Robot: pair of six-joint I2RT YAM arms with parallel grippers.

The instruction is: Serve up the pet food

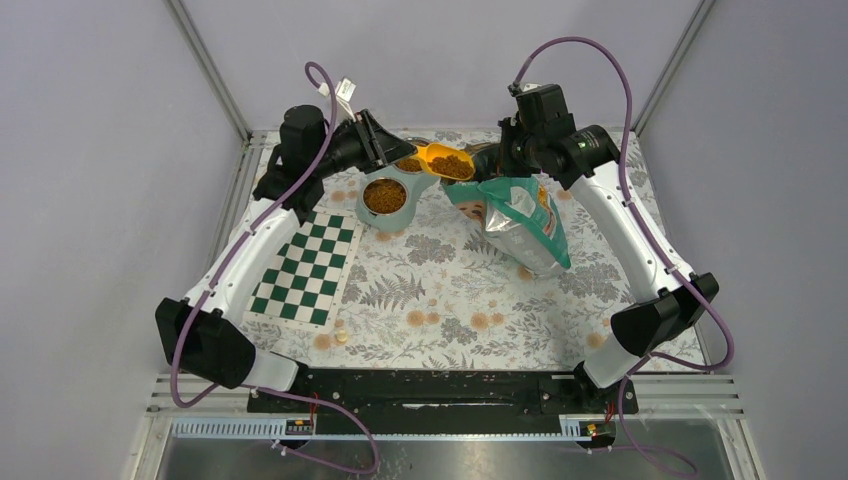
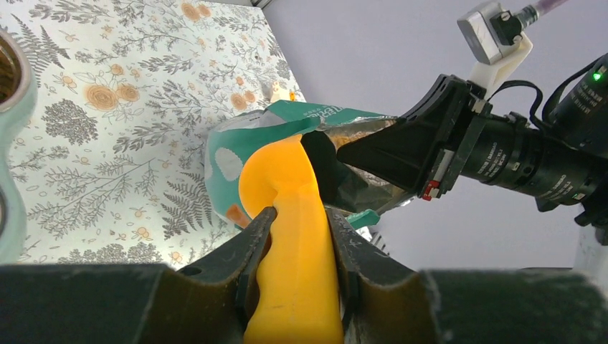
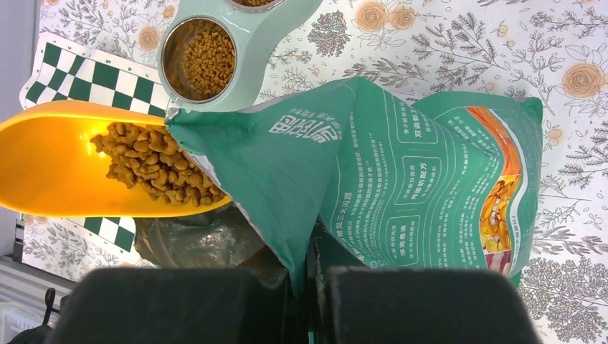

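Note:
My left gripper (image 2: pixel 295 218) is shut on the handle of an orange scoop (image 2: pixel 290 236). The scoop (image 1: pixel 447 161) holds orange-brown kibble (image 3: pixel 154 166) and sits level at the mouth of the teal-and-white pouch (image 1: pixel 520 215). My right gripper (image 3: pixel 310 276) is shut on the pouch's open top edge (image 3: pixel 287 179) and holds it up. A pale green double bowl (image 1: pixel 388 195) lies left of the pouch; its near cup holds kibble (image 3: pixel 208 61). The gripper also shows in the top view, the left one (image 1: pixel 385 140) by the bowl and the right one (image 1: pixel 490 165) at the pouch.
A green-and-white checkered mat (image 1: pixel 305 265) lies at the left on the flowered tablecloth (image 1: pixel 430 290). The metal frame posts and grey walls close in the back corners. The right arm (image 2: pixel 516 154) reaches across near the scoop.

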